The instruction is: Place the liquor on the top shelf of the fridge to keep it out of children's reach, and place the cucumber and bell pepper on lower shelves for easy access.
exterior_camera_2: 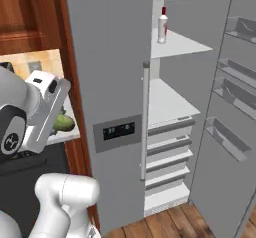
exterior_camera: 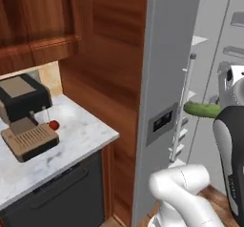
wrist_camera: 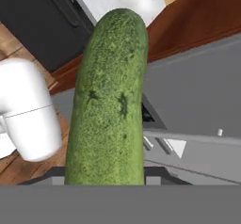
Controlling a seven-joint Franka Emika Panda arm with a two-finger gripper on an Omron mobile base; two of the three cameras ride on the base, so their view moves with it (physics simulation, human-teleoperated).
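The fridge [exterior_camera_2: 107, 82] is standing with its right-hand door swung wide, its white interior showing past the closed grey door with the dark dispenser panel [exterior_camera_2: 119, 130] and the long bar handle [exterior_camera_2: 145, 117]. On the top shelf [exterior_camera_2: 182, 46] the liquor [exterior_camera_2: 162, 26] is standing upright near the front edge, so that part of the task looks finished. One of the lower shelves [exterior_camera_2: 167, 104] is lying bare just below it, above the grey drawer fronts. The gripper [wrist_camera: 104, 183] is pinching the cucumber [wrist_camera: 109, 100] at its near end, the far end sticking out ahead of the hand, well apart from the shelves and off to the left of the closed door. So the cucumber step is in hand, in its carrying stage. The next move likely calls for swinging the arm rightward around the closed door into the open compartment, then lowering the cucumber onto a lower shelf. The bell pepper [exterior_camera: 54, 125] is sitting on the marble tabletop [exterior_camera: 81, 140] beside the coffee machine [exterior_camera: 24, 116], apparently awaiting its turn.
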